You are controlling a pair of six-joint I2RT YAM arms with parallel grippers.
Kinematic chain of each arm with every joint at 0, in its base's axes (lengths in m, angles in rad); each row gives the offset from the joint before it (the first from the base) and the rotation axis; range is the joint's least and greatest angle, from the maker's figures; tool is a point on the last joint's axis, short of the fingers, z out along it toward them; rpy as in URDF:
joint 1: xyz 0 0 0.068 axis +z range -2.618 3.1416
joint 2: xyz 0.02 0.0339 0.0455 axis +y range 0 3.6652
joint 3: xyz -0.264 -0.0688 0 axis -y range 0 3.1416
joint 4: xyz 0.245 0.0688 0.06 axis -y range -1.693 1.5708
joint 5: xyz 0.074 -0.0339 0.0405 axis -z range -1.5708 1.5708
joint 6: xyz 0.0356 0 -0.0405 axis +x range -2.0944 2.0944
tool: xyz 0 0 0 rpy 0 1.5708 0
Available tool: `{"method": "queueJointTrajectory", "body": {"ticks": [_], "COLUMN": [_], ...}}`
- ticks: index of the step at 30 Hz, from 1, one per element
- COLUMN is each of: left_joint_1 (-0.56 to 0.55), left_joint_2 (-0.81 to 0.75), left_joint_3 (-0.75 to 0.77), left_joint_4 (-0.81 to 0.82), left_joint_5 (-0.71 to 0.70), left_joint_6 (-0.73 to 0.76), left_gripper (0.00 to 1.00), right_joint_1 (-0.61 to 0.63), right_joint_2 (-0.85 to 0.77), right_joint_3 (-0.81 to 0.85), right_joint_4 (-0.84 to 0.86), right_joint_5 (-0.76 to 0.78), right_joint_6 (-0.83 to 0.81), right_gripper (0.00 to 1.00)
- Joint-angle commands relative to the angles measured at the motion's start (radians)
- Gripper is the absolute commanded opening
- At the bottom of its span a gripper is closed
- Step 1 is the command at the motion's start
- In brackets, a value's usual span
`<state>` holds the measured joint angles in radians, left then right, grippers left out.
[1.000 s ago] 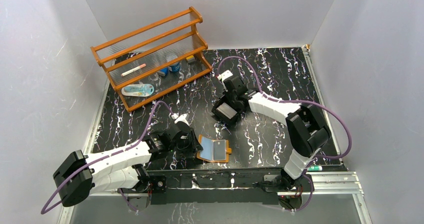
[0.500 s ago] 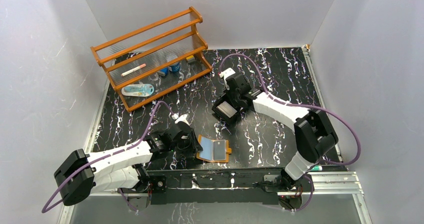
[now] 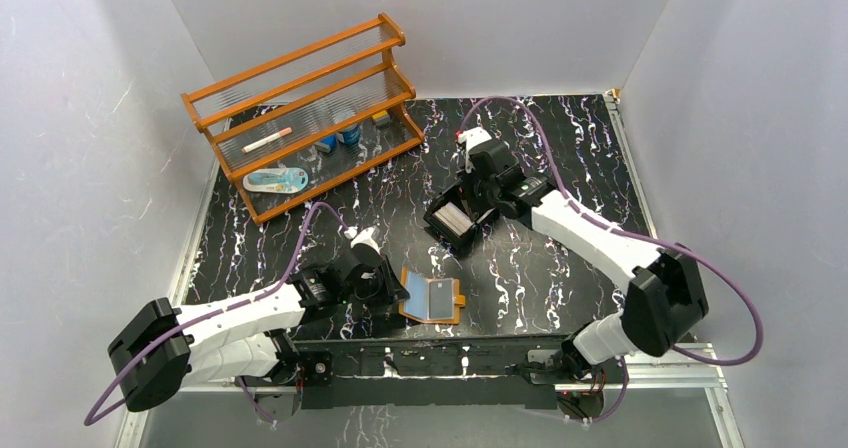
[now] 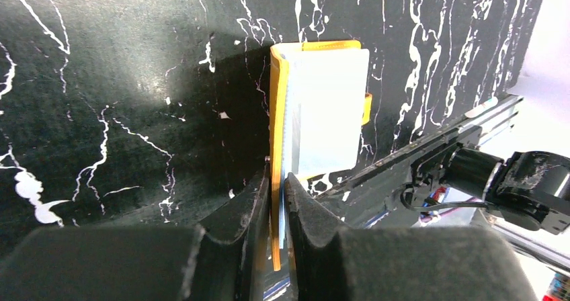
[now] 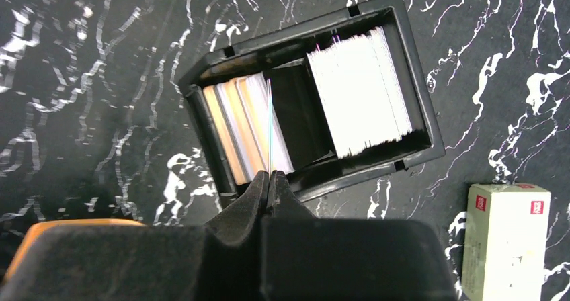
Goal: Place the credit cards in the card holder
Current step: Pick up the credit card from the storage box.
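Note:
The card holder [image 4: 322, 106] is an orange-tan booklet lying open near the front edge, its clear sleeves facing up. My left gripper [image 4: 277, 187] is shut on the edge of its orange cover; the same gripper [image 3: 395, 290] sits just left of the card holder [image 3: 432, 298] in the top view. The credit cards [image 5: 245, 126] stand edge-on in a black tray [image 5: 302, 35], tan and pale ones on the left and a white stack [image 5: 359, 93] on the right. My right gripper [image 5: 270, 175] is shut on one thin card [image 5: 269, 119] lifted out above the tray. From above, this gripper [image 3: 465, 206] hangs over the tray [image 3: 450, 236].
A cream oblong box with red marks [image 5: 505, 237] lies just right of the tray. An orange shelf rack [image 3: 305, 108] holding small items stands at the back left. The metal rail [image 4: 443, 146] at the table's front edge runs close to the card holder.
My right arm has swung out to the right and its jaws have shut on a card from the tray. The left jaws have tightened on the card holder's cover, which shifted slightly.

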<state>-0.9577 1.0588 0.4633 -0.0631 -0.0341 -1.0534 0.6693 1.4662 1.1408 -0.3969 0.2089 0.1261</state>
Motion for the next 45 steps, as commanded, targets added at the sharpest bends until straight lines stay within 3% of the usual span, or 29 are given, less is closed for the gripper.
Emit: {"method": "queueJointTrajectory", "body": {"ticks": [1,6,15,26,40,45], "left_joint_1": [0.004,0.004,0.004,0.004,0.004,0.004], "left_joint_2": [-0.005,0.02,0.014,0.012,-0.03,-0.034], "left_joint_3": [-0.022,-0.008,-0.006,-0.011,-0.021,-0.02], "left_joint_4": [0.09,0.093,0.084,0.08,0.059,0.053], "left_joint_5": [0.017,0.026,0.03,0.029,0.017,0.016], "left_joint_6": [-0.038,-0.031,-0.035,-0.034,-0.034,-0.032], "left_gripper": [0.11,0.11,0.11,0.11,0.12,0.13], "right_joint_1": [-0.003,-0.014,-0.06,-0.092,-0.092,-0.092], "right_joint_2": [-0.101,-0.071,0.047,0.08,0.153,0.16], "right_joint_3": [0.001,0.009,0.032,-0.014,0.028,0.042], "right_joint_4": [0.011,0.085,0.13,0.22,0.149,0.088], "right_joint_5": [-0.012,0.056,-0.011,-0.131,-0.087,-0.107], "right_joint_6": [0.108,-0.03,-0.2,-0.243,-0.294,-0.309], "right_gripper": [0.0,0.0,0.0,0.0,0.09,0.03]}}
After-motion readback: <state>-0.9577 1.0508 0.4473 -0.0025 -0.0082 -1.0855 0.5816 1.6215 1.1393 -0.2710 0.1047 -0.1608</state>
